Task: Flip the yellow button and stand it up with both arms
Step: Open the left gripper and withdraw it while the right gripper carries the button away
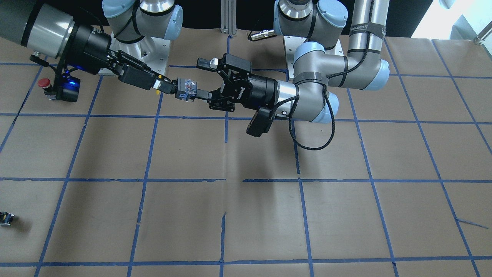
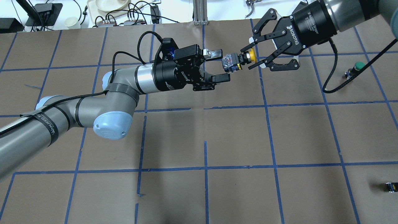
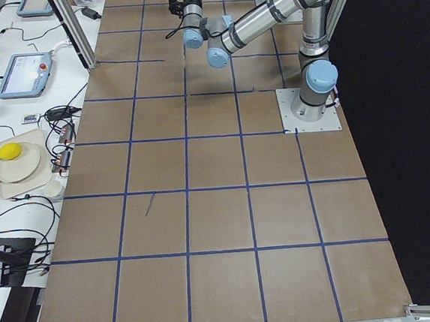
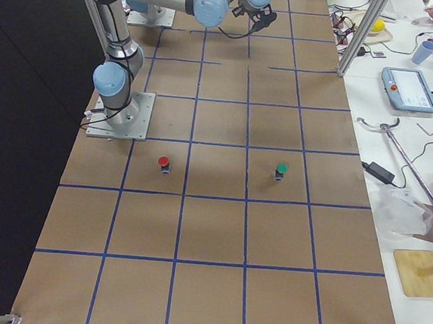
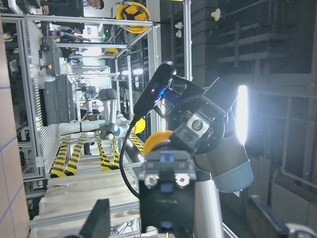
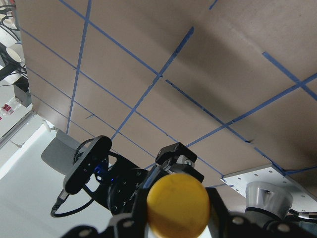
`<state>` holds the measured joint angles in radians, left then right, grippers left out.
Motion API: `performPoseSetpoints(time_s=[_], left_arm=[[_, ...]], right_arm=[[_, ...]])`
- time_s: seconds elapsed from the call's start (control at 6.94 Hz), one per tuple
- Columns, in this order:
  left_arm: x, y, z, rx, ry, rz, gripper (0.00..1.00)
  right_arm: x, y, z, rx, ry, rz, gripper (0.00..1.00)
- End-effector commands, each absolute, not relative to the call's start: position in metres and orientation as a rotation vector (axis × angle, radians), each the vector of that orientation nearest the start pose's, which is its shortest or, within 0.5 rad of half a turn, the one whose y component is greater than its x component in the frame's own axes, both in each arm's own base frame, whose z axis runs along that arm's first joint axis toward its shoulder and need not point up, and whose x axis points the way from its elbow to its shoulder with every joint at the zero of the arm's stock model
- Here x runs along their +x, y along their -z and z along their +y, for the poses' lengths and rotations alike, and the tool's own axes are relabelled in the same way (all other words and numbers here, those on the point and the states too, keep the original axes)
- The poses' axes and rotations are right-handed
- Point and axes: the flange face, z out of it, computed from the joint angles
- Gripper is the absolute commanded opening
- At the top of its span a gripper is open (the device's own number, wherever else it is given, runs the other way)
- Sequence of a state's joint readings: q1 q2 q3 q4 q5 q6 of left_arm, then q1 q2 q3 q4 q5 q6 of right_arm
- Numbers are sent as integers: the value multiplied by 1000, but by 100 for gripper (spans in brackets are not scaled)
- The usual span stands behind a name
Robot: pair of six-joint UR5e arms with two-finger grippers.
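Brown paper with a blue tape grid covers the table (image 2: 236, 133). From the overhead view's left comes the left arm (image 2: 93, 109), elbow low, forearm reaching across toward the middle. At its end the left gripper (image 2: 221, 66) is spread wide, one finger (image 2: 214, 53) above and the other well below, and it grips nothing. The lower finger sits just beside the button's clear end block. It may be brushing it, but that is hard to call from these angles.

Next comes the yellow button (image 2: 239, 59), up in the air above the table and lying sideways between the two grippers. Its clear block points at the left gripper and its yellow cap points the other way. The left wrist camera looks straight at the block's two screws, with the cap peeking out behind.

The right gripper (image 2: 252, 56) is pinching the button by that yellow cap, fingertips pressed in on either side. The right arm (image 2: 342, 12) comes in from the top right corner. The right wrist view is filled low down by the cap.

Further right, a green-capped button (image 2: 357, 67) stands on the paper, and a tiny black part (image 2: 390, 186) lies near the edge.
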<state>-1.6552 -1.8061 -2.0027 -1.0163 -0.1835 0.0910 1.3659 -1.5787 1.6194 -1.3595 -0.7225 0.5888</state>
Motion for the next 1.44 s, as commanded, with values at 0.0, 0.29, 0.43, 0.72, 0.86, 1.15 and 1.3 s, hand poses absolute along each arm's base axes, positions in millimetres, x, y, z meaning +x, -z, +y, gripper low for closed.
performPoseSetpoints(time_s=[0.0, 0.29, 0.43, 0.72, 0.86, 1.15, 1.3], left_arm=[[-260, -410, -502, 60, 93, -1771, 100], [-260, -449, -520, 176, -7, -2122, 100], [-263, -444, -512, 193, -80, -2318, 100], [-230, -434, -498, 324, -96, -2775, 100], [-223, -430, -494, 351, -59, -2829, 100], [-222, -433, -489, 359, -40, -2834, 100], [-221, -433, -487, 359, -26, -2837, 100]], right_arm=[[42, -482, -509, 1037, -363, 2105, 21], [-18, -461, -504, 895, -247, 2319, 19], [-39, -455, -498, 743, -208, 2474, 18], [-88, -425, -500, 420, -169, 2750, 16], [-104, -413, -502, 158, -142, 2908, 14], [-131, -394, -506, -222, 2, 3141, 13], [-144, -377, -504, -424, 121, 3180, 13]])
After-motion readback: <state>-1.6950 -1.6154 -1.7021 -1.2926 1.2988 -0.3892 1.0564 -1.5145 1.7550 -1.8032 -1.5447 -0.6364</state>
